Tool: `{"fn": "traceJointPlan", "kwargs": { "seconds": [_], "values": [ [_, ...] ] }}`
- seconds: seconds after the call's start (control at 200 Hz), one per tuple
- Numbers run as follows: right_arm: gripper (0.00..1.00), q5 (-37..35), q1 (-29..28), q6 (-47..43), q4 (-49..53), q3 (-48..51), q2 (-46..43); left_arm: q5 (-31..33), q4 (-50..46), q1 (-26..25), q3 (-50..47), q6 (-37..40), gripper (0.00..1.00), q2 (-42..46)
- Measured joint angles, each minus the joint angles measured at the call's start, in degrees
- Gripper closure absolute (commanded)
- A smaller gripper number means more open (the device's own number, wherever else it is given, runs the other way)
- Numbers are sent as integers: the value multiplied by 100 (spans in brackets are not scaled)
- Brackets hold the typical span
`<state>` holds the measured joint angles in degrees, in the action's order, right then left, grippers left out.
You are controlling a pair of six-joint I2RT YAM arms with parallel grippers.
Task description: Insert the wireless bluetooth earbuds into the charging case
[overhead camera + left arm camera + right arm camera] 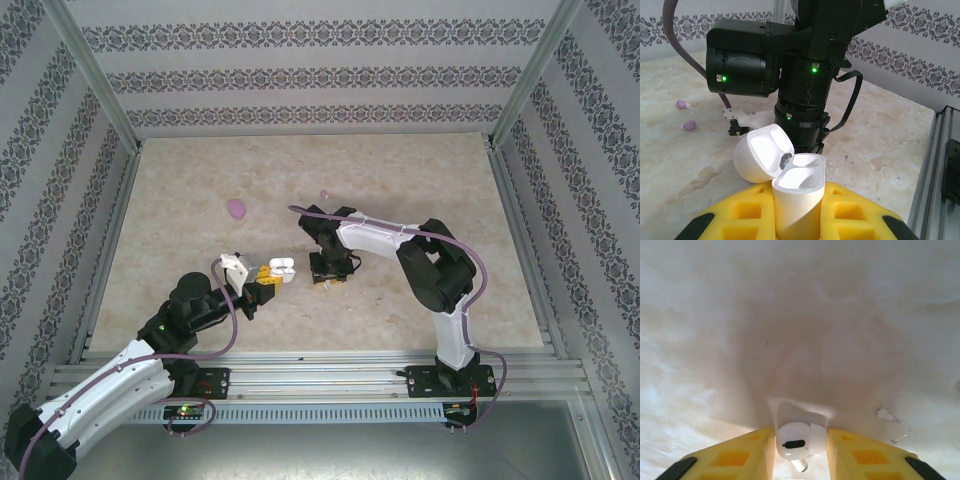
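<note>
The white charging case (796,202) stands upright with its lid (760,155) flipped open, and my left gripper (796,220) is shut on its body with yellow fingers (745,212). Both wells inside look bare. From above, case (282,267) and left gripper (268,277) sit left of centre. My right gripper (800,442) points down just over the table, its yellow fingers closed against a white earbud (794,440). From above, the right gripper (328,275) hangs just right of the case. Two pale purple earbuds (681,104) (689,125) lie on the table beyond it.
A purple rounded object (236,208) lies on the marble table (420,190) further back on the left. The right arm's black wrist (805,85) looms close behind the open case. Metal rails (330,375) run along the near edge, and patterned walls enclose the table.
</note>
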<state>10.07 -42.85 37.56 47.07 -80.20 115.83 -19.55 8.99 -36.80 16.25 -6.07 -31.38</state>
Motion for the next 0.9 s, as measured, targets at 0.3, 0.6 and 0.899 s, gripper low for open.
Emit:
{"fn": "traceJointPlan", "kwargs": {
  "seconds": [0.3,0.6,0.899],
  "values": [
    [79,-42,0,-44,63,-39,-15,-177,90,0,-101,-57,100,-7],
    [81,-365,-7,48,-483,533,-1064,-426,586,0,-179,-109,100,-258],
    [82,-892,-197,323,-1075,890,-2710,-437,1025,0,-179,-105,100,-584]
  ]
}}
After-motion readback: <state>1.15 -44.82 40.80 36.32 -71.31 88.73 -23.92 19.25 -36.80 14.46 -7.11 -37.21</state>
